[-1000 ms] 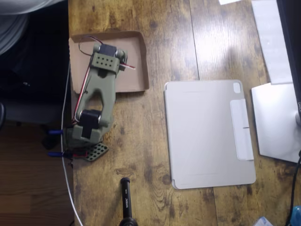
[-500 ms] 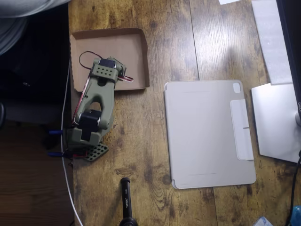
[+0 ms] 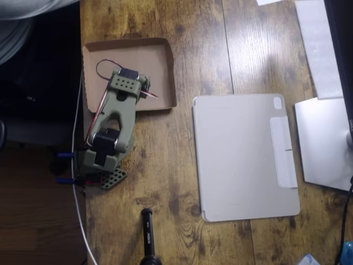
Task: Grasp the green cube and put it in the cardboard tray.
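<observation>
Cardboard tray (image 3: 157, 61) sits at the wooden surface's (image 3: 198, 33) upper left under my folded olive arm (image 3: 113, 118); I cannot tell the fingers' state or spot the cube.

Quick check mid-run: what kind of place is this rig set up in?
Probably a home or office desk, not a lab bench: a rustic wooden table, a light-grey tablet cover, and what looks like a monitor's foot at the right edge.

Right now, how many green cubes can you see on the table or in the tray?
0. No green cube is visible on the wooden table or on the bare floor of the cardboard tray. One may be hidden beneath the arm, which covers the tray's lower left part.
</observation>
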`<state>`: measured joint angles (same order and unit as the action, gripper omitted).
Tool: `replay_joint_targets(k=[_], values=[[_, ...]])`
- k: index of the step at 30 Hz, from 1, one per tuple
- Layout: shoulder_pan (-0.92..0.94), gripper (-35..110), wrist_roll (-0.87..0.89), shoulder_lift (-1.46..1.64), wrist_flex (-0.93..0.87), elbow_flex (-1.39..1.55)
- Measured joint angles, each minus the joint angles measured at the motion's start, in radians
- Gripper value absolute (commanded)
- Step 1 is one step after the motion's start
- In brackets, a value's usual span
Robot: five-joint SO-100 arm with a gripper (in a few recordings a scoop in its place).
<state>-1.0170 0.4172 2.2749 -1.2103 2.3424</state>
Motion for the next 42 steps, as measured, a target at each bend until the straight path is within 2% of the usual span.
replay_joint_targets(k=[7, 12, 17, 26, 33, 35, 42], values=[[0.025, 31, -0.037, 0.0, -0.026, -0.049], [0.115, 31, -0.103, -0.032, -0.058, -0.192], [0.209, 30, -0.15, -0.124, -0.164, -0.367], [0.385, 30, -0.288, -0.169, -0.147, -0.38], [0.546, 17, -0.373, -0.255, -0.147, -0.408], [0.588, 10, -0.37, -0.301, -0.192, -0.46], [0.776, 9, -0.376, -0.319, -0.474, -0.581]])
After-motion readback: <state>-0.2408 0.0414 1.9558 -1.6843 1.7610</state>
